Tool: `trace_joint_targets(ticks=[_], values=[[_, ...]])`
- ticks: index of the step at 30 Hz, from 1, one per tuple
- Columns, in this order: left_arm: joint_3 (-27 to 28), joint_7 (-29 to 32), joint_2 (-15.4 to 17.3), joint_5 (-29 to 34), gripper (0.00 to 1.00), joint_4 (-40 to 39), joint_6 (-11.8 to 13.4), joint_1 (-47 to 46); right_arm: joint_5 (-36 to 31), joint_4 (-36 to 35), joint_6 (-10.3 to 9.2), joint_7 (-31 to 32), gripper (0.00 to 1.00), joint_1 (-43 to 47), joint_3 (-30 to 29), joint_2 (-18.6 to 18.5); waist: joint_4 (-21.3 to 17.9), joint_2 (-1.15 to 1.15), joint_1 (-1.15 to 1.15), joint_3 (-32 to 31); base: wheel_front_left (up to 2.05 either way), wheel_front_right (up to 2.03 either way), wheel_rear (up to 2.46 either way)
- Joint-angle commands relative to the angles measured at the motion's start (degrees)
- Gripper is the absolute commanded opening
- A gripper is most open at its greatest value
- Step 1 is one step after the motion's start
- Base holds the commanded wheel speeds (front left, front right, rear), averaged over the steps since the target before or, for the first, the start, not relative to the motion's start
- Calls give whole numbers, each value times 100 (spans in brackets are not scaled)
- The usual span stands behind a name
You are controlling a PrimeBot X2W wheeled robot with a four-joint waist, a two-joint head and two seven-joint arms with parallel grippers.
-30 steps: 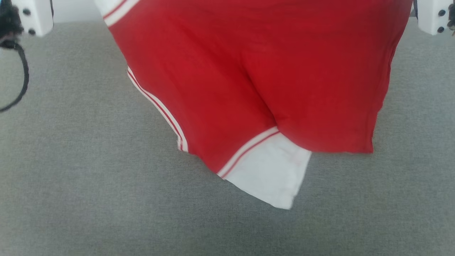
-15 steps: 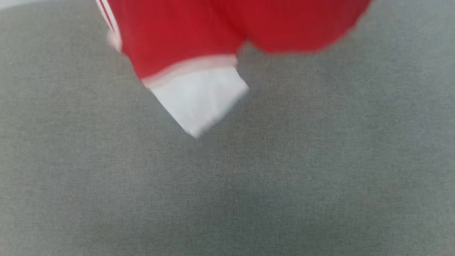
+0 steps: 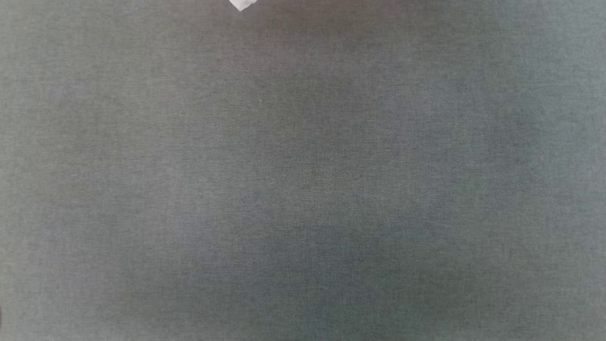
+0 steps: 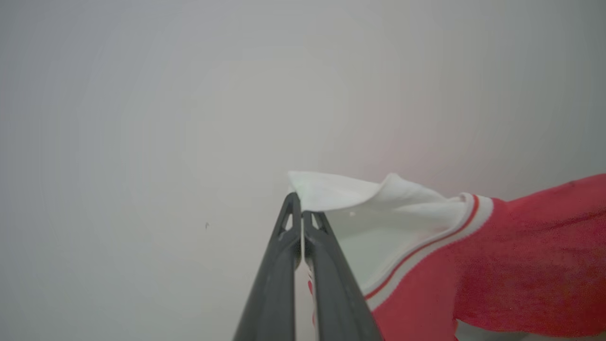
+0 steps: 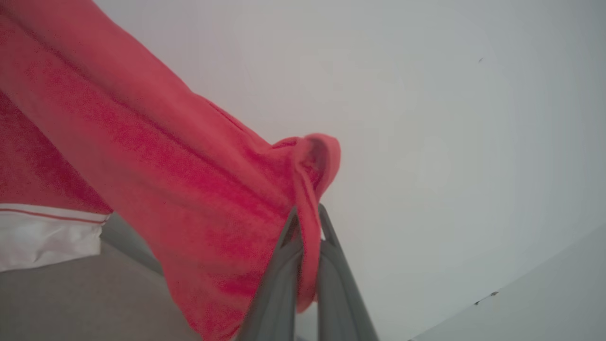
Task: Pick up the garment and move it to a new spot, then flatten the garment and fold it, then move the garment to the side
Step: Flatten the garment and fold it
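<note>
Head view: close, facing down onto the grey counter [image 3: 303,189]. Wrist views: near, along the left gripper [image 4: 301,208] and right gripper [image 5: 308,211] toward a pale wall [image 4: 142,94]; all share the garment [image 4: 497,265].

Head cam is dim and flat. The grey table [image 3: 303,189] reads soft, with blotchy green-blue compression patches. There's a faint darker, reddish-tinted shadow at 12 o'clock, next to a blown-out white tip of the garment [image 3: 241,4].

Left wrist cam has even, diffuse light and the corners darken. I see a pink cast on the pale wall [image 4: 142,94] around 2 o'clock. The left gripper [image 4: 301,208] is sharp, and the garment's white part is near clipping.

On the right wrist cam the garment is washed out and soft, worst toward 9 o'clock. The right gripper [image 5: 307,210] is slightly blurred.
</note>
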Motion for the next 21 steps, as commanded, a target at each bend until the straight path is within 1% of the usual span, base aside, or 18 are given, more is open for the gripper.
trace_joint_targets(ticks=[1, 2, 4, 7, 11, 15, 18, 21], values=[[-76, 187, -30, -153, 0, 132, -98, 302, 98, 72, -8, 58, 0, 259, 110, 41, 29, 0, 0, -50, 0, 0, 0], [-134, 299, -31, -179, 0, 161, -159, 418, 203, 95, -8, 121, 0, 366, 169, 51, 38, 0, 0, -73, 0, 0, 0], [-224, 623, -50, -421, 0, 225, -254, 803, 425, 110, -8, 285, 0, 706, 364, 75, 68, 0, 0, -149, 0, 0, 0], [-389, 1097, 53, -742, 0, 88, -323, 1448, 853, -84, -8, 511, 0, 1204, 650, 15, 93, 0, 0, -252, 0, 0, 0], [-609, 1806, 283, -1259, 0, -440, -340, 2394, 1430, -609, -8, 801, 0, 1892, 1017, -269, 123, 0, 0, -391, 0, 0, 0], [-664, 2487, 692, -1784, 0, -1307, -320, 3385, 2065, -1307, -8, 1195, 0, 2573, 1240, -690, 158, 0, 0, -508, 0, 0, 0], [-642, 2996, 1058, -2165, 0, -2165, -26, 4097, 2488, -1954, -8, 1616, 0, 3106, 1388, -1044, 175, 0, 0, -580, 0, 0, 0], [-600, 3408, 1509, -2489, 0, -3149, 449, 4809, 2846, -2642, -8, 2067, 0, 3679, 1395, -1391, 160, 0, 0, -642, 0, 0, 0]])
